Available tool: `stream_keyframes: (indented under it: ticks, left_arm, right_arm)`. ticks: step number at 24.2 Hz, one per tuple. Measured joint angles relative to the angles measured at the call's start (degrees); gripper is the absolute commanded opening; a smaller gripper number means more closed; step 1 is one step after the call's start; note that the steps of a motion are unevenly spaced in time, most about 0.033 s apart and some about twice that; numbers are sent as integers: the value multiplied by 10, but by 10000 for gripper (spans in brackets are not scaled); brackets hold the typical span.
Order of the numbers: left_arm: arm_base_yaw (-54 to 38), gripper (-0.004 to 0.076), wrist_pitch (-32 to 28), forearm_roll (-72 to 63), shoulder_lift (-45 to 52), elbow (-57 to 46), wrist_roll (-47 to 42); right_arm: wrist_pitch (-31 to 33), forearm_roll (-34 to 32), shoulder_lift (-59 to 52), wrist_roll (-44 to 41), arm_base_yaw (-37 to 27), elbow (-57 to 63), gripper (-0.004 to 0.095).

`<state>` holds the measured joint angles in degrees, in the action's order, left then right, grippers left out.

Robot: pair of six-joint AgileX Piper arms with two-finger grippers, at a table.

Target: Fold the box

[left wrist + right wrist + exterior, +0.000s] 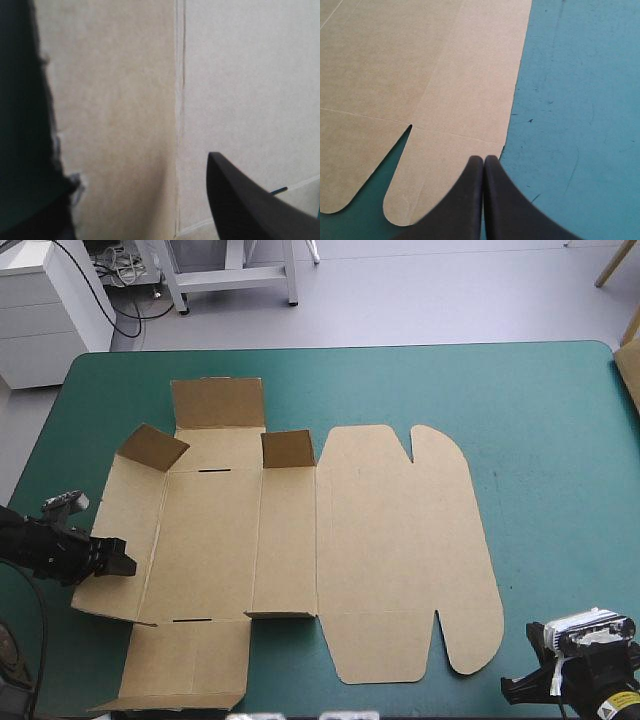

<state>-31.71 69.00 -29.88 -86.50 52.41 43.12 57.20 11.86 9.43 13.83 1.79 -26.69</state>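
The left gripper (pixel 120 563) is spread at the box (pixel 390 540) sheet's left edge, the right gripper (pixel 484 161) pressed together by its near rounded flap; open teal-green cover (pixel 550 460) rightward.

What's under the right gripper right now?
Under the right gripper lies the bare teal-green cover, beside the box's rounded lid tab. Its shut black fingers hide the tab's corner, but do not touch it.
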Motion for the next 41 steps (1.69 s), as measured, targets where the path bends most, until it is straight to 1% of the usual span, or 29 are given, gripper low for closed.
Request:
stream_keyframes:
  ticks: [2, 4, 5, 14, 16, 17, 19, 21, 22, 24, 26, 28, 32, 36, 41]
  left_arm:
    - [0, 202, 0, 0, 0, 0, 0]
    - [0, 95, 0, 0, 0, 0, 0]
    - [0, -1, 0, 0, 0, 0, 0]
    - [1, -8, 7, -4, 0, 4, 0]
    - [5, -8, 7, 12, 0, 25, 0]
    - [13, -8, 5, 20, 0, 35, 0]
    - [57, -8, 3, 60, -1, 72, -7]
    - [123, -8, -16, 113, -1, 114, -26]
    - [171, -8, -37, 153, -1, 138, -33]
    - [241, -8, -68, 206, -1, 168, -39]
    - [293, -8, -94, 243, -2, 184, -50]
    - [359, -8, -144, 303, -2, 201, -66]
    - [438, -8, -210, 382, -3, 204, -73]
    - [500, -8, -271, 431, -14, 205, -75]
    - [570, -8, -320, 482, -29, 206, -76]
  right_arm:
    - [0, 0, 0, 0, 0, 0, -21]
    - [0, 0, 0, 0, 0, 0, -22]
    - [0, 0, 0, 0, 0, 0, -22]
    - [0, 0, 0, 0, 0, 0, -21]
    - [0, 0, 0, 0, 0, 0, -21]
    - [0, 0, 0, 0, 0, 0, -21]
    - [0, 0, 0, 0, 0, 0, -21]
    - [0, 0, 0, 0, 0, 0, -21]
    - [0, 0, 0, 0, 0, 0, -21]
    - [0, 0, 0, 0, 0, 0, -21]
    - [0, 0, 0, 0, 0, 0, -21]
    - [0, 0, 0, 0, 0, 0, -21]
    - [0, 0, 0, 0, 0, 0, -21]
    - [0, 0, 0, 0, 0, 0, -21]
    - [0, 0, 0, 0, 0, 0, -21]
